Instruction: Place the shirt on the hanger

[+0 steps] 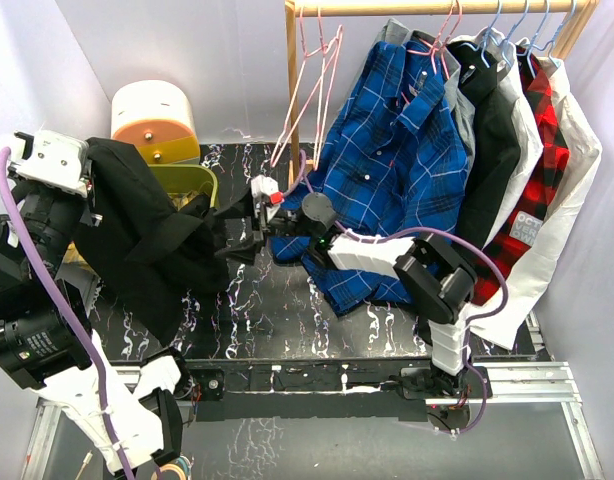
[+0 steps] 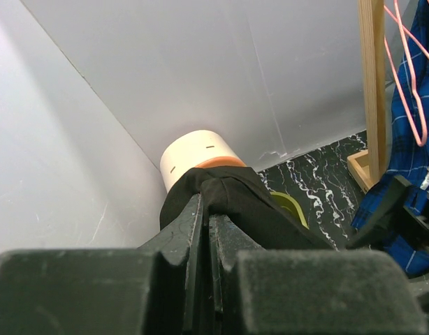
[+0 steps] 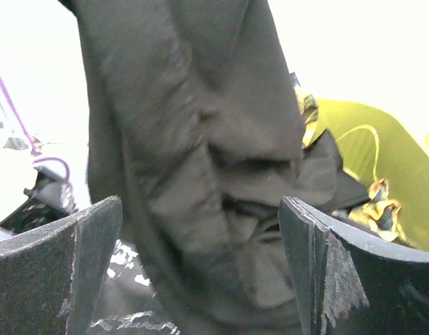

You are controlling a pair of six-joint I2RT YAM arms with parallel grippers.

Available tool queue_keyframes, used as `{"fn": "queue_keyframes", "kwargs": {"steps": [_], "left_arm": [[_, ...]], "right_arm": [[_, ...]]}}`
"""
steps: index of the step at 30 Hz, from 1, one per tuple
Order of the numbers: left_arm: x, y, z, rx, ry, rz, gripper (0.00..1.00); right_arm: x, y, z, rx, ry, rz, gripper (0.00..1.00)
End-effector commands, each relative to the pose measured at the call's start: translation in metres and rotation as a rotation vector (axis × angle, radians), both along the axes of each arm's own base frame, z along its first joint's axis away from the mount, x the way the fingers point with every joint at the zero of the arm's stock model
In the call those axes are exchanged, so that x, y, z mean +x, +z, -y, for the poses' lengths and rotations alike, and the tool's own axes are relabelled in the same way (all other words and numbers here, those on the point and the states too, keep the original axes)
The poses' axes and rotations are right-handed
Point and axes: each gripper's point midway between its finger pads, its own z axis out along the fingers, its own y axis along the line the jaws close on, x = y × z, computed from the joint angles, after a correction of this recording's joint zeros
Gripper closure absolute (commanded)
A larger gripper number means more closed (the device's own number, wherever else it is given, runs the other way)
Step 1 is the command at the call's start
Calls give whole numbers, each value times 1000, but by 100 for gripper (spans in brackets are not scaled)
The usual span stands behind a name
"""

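The black shirt [image 1: 152, 235] hangs bunched from my left gripper [image 1: 95, 170], which is raised at the far left and shut on a fold of it [image 2: 228, 192]. My right gripper [image 1: 242, 228] reaches in from the right at mid-table, open, its jaws on either side of the hanging black fabric [image 3: 193, 174] without pinching it. Its fingers [image 3: 68, 269] stand wide apart. The pink wire hanger [image 1: 312, 80] hangs empty from the left end of the wooden rod, above and behind my right gripper. It also shows in the left wrist view [image 2: 409, 77].
A yellow-green bin [image 1: 192, 185] and a white-and-orange cylinder [image 1: 152, 118] stand at the back left. The wooden rack post [image 1: 292, 100] rises behind. A blue plaid shirt [image 1: 402, 150], a black and a red plaid shirt hang on the rod to the right.
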Motion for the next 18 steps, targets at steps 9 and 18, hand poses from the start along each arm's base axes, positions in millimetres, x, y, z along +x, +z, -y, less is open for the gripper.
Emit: {"fn": "queue_keyframes", "kwargs": {"steps": [9,18], "left_arm": [[-13,13,3,15,20,49,100],[-61,89,-7,40,196,361,100]], "right_arm": [[9,43,-52,100,-99,18,88],[-51,304,33,371,-501,337,92]]}}
